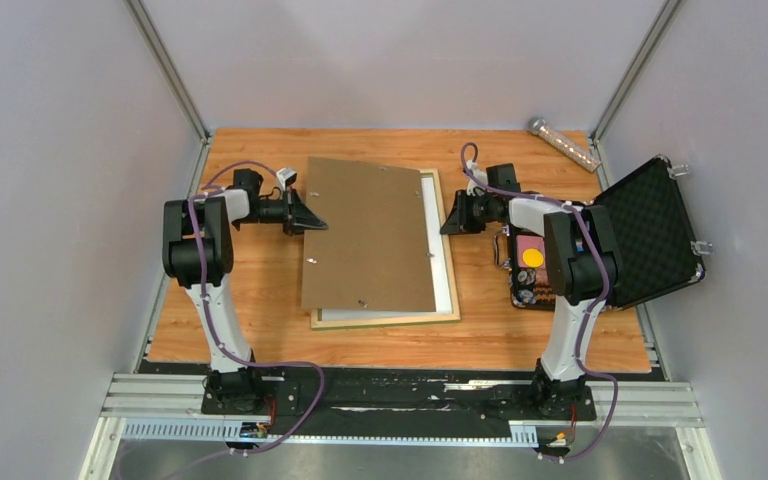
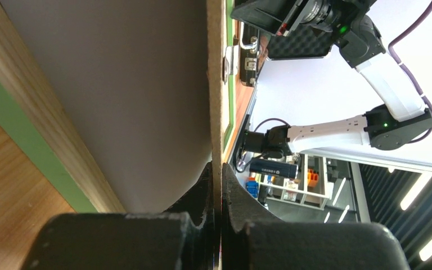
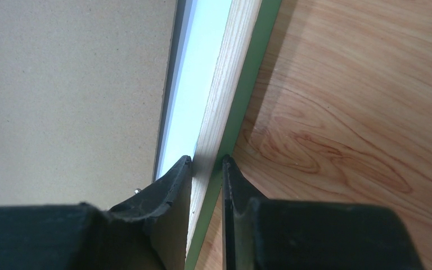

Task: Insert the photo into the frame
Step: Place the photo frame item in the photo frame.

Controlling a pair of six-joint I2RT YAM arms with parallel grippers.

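The frame [image 1: 390,322] lies face down mid-table, pale wood up with a green edge [image 3: 230,84]. Inside it the photo [image 1: 390,313] shows only its white back, as a strip [image 3: 194,79] along the right and near sides. A brown backing board [image 1: 370,235] lies askew over both, its left edge raised. My left gripper [image 1: 308,215] is shut on that thin edge [image 2: 215,84], jaws [image 2: 218,169] pressed on either side. My right gripper [image 1: 447,215] is shut on the frame's right rail, fingers [image 3: 207,160] astride it. The frame's left rail is hidden under the board.
An open black foam-lined case [image 1: 650,235] stands at the right, close behind the right arm, with small items and an orange disc [image 1: 531,257] in its base. A clear tube [image 1: 565,143] lies at the back right corner. Grey walls enclose the table.
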